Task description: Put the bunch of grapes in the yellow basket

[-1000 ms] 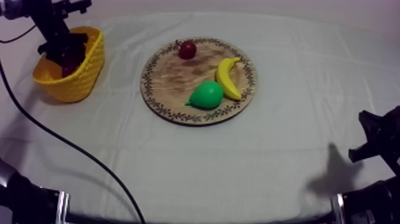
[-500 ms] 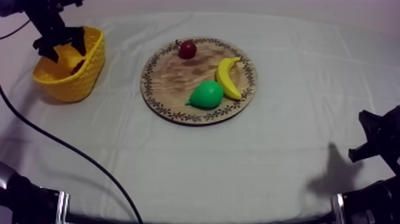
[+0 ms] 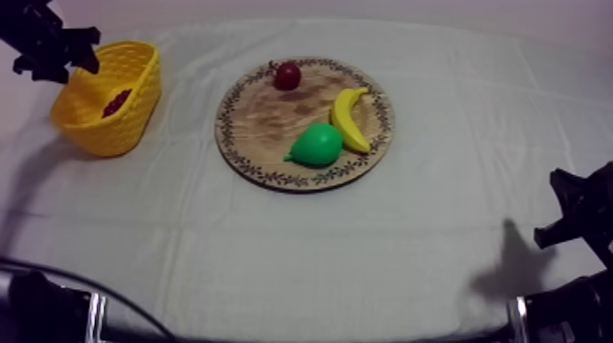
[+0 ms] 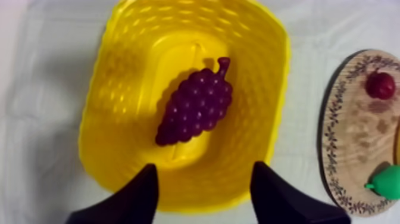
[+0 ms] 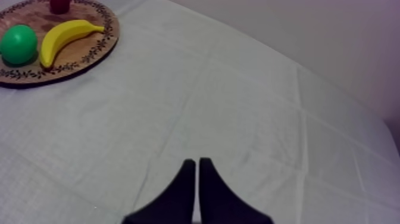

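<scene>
The purple bunch of grapes (image 4: 196, 106) lies on the bottom of the yellow basket (image 4: 119, 71), seen in the top view as a dark red patch (image 3: 116, 100) inside the basket (image 3: 128, 123) at the far left. My left gripper (image 4: 202, 184) hangs open above the basket's near rim with nothing between its fingers; in the top view it (image 3: 53, 57) sits above the basket's far left edge. The wooden board (image 3: 264, 128) holds a pear (image 3: 316, 145), a banana (image 3: 347, 119) and a small red fruit (image 3: 287, 75). My right gripper (image 5: 196, 170) is shut over bare cloth.
My right arm (image 3: 579, 219) rests low at the table's right edge. The board (image 5: 77, 56) with the banana (image 5: 65, 37) and pear (image 5: 18, 44) lies well away from the right gripper. Open cloth stretches between the basket and the board.
My left gripper rose out of the basket and drew back to the upper left, leaving the grapes inside. The right arm stayed still.
</scene>
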`<state>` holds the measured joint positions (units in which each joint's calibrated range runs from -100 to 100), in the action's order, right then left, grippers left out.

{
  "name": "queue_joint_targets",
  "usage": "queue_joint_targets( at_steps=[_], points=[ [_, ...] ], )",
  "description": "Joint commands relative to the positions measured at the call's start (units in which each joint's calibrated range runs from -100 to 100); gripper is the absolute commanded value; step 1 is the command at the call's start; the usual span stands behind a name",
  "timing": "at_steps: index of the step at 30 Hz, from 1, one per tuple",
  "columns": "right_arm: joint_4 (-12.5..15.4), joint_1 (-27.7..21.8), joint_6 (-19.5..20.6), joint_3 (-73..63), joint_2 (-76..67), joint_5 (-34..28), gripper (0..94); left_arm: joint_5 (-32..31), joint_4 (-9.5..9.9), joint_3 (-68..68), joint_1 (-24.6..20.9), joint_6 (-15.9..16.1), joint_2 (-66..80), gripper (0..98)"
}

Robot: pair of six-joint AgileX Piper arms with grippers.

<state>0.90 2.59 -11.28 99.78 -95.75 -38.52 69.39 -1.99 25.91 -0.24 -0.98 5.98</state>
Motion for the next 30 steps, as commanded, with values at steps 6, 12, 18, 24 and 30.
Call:
queue_joint_targets(
  at_steps=[6,12,18,24,30],
  points=[
    [0.01,0.01,0.02,0.0,0.0,-0.03,0.3,-8.93,-0.36,22.86,0.12,2.27,25.06,36.8],
    [0.01,0.01,0.02,0.0,0.0,-0.03,0.3,-17.32,-0.36,37.38,-0.06,3.94,42.9,18.8],
    [0.01,0.01,0.05,0.0,0.0,-0.03,0.3,-21.99,0.82,50.03,0.05,1.79,62.19,3.1],
    [0.01,0.01,0.06,0.0,0.0,-0.03,0.3,-21.2,0.93,56.36,0.4,-2.16,74.68,0.4],
    [0.01,0.01,0.03,0.0,0.0,-0.03,0.3,-24.21,0.83,64.52,0.86,-2.99,78.75,0.1]
  ],
)
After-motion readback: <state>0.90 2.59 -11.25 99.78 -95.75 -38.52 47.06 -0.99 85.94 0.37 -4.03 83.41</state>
